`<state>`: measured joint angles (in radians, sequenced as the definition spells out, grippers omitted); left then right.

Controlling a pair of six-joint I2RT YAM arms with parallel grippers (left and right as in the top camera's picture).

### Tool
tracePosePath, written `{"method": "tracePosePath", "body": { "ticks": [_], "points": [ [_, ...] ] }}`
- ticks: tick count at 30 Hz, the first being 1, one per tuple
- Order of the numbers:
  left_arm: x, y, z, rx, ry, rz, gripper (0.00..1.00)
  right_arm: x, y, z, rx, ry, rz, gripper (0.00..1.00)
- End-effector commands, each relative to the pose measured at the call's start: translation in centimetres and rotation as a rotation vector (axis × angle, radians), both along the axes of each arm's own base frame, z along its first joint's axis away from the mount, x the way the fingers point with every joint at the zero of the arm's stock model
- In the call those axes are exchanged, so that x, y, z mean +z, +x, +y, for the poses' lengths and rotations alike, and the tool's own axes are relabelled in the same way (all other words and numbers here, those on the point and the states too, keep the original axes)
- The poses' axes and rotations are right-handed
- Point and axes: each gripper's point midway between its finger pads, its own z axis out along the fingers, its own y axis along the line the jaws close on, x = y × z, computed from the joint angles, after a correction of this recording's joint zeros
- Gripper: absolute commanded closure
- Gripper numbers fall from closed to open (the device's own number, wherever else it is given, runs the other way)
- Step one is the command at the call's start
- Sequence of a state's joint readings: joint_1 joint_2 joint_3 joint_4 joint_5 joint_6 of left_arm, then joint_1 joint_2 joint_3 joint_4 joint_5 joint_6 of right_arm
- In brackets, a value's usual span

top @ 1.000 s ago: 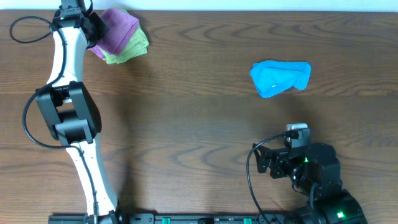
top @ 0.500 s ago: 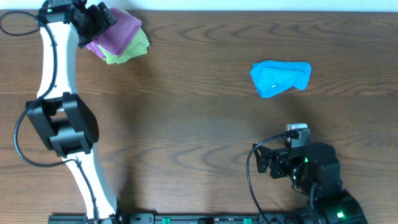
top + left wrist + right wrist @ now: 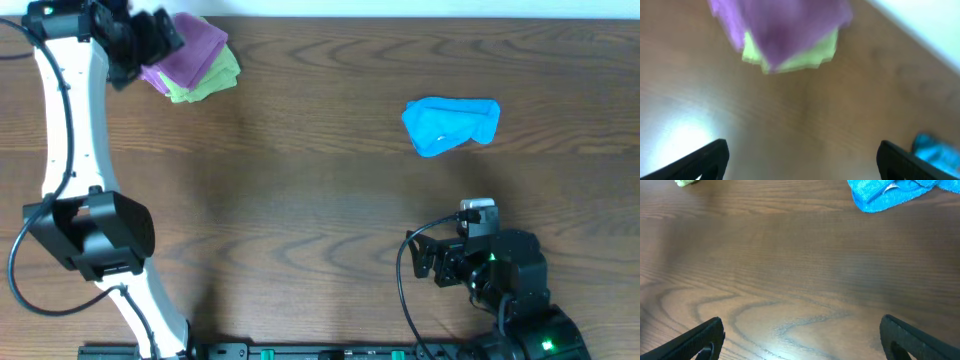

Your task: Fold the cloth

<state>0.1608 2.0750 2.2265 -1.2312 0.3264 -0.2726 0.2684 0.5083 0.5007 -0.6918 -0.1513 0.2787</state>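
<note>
Lilac-purple terry cloth (image 3: 195, 45) bunched atop lime-green cloth (image 3: 212, 85), far-left corner of brown wooden table (image 3: 320, 190). Left gripper (image 3: 800, 155) near pile; wrist view alone shows fingers wide apart, empty. Right gripper (image 3: 800, 337) spread, empty, facing crumpled bright blue cloth (image 3: 890, 192)

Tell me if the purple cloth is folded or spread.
Folded, loosely: the purple cloth sits as a compact bundle atop the green cloth.

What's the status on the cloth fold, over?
Left end effector open, empty, well above the purple cloth. Right end effector open, well above bare table. Purple cloth lies atop the lime-green cloth, not gripped. Blue cloth well clear.
</note>
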Motion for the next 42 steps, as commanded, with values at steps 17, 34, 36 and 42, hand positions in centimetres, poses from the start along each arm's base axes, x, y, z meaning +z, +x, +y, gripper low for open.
{"method": "tracePosePath", "body": {
  "ticks": [17,34,36,42],
  "points": [
    [4.7,-6.6,-1.2,-0.251,0.163,-0.001,0.05,-0.2,0.1,-0.4,-0.025,0.003,0.004,0.01],
    [0.7,-14.1,-1.8,-0.199,0.252,-0.299,0.05,-0.2,0.1,-0.4,-0.025,0.003,0.004,0.01],
    [-0.4,-15.7,-2.0,-0.185,0.259,-0.346,0.05,-0.2,0.1,-0.4,-0.025,0.003,0.004,0.01],
    [-4.7,-20.6,-2.6,-0.171,0.281,-0.451,0.05,-0.2,0.1,-0.4,-0.025,0.003,0.004,0.01]
  ]
}}
